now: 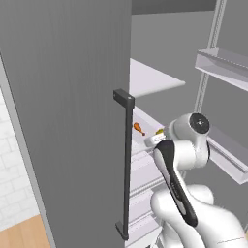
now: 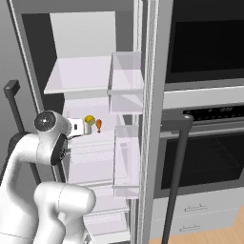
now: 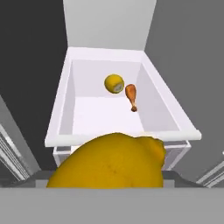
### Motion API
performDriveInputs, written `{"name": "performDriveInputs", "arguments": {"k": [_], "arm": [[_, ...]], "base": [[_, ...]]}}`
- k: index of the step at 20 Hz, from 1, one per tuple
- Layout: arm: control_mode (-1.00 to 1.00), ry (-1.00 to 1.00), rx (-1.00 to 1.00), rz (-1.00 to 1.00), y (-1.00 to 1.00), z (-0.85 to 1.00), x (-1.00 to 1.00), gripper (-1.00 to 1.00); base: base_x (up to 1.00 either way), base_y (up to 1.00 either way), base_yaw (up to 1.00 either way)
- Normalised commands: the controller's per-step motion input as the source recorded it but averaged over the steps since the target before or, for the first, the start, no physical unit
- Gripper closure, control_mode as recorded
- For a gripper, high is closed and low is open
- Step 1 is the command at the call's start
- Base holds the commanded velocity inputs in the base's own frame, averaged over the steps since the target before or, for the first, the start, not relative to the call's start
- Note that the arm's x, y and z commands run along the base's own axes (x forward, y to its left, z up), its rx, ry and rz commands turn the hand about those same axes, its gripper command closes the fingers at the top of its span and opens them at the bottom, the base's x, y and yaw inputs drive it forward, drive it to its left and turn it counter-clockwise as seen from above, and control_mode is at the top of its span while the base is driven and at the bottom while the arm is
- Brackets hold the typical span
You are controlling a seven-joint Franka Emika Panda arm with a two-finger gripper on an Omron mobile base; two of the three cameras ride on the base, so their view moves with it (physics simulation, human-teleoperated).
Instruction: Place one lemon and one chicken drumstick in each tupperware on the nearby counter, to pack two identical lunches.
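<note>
Nearest to the hand, a lemon (image 3: 109, 159) sits between the jaws, very close to the camera; the jaws stand wide around it, so I judge it is held. The gripper (image 2: 82, 127) is at the front edge of the white fridge drawer (image 3: 59, 118), inside the open fridge.

Further in, near the back wall of the drawer, a second lemon (image 3: 114, 83) and a chicken drumstick (image 3: 132, 96) lie just beside each other, toward the back right corner.

What could go wrong: the lemon is round and smooth, so it may slip from the jaws if the arm swings fast on the way out. The fridge door (image 1: 68, 121) and its dark handle (image 1: 127, 164) stand close to the arm, and the door bins (image 2: 126, 81) too; a wide turn may hit them. The tupperware and the desk I cannot see from here.
</note>
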Motion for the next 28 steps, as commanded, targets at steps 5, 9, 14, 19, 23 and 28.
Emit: {"name": "performDriveInputs", "arguments": {"k": [5, 9, 14, 19, 23, 28], "arm": [[-1.00, 0.00, 0.00, -0.14, -0.15, 0.99, -1.00, 1.00], [-1.00, -0.01, 0.00, -0.09, -0.03, 0.40, -1.00, 1.00], [-1.00, -0.07, 0.00, -0.03, 0.00, -0.30, -1.00, 1.00], [1.00, -0.03, 0.00, 0.00, -0.04, -0.27, -0.60, 1.00], [1.00, 0.00, 0.00, 0.00, 0.00, 0.00, 0.00, 1.00], [1.00, 0.00, 0.00, 0.00, 0.00, 0.00, 0.00, 1.00]], "base": [[0.00, 0.00, 0.00], [0.00, 0.00, 0.00], [0.00, 0.00, 0.00], [-0.40, -0.06, 0.00], [-1.00, -0.47, -0.05], [-0.70, -1.00, -0.22]]}}
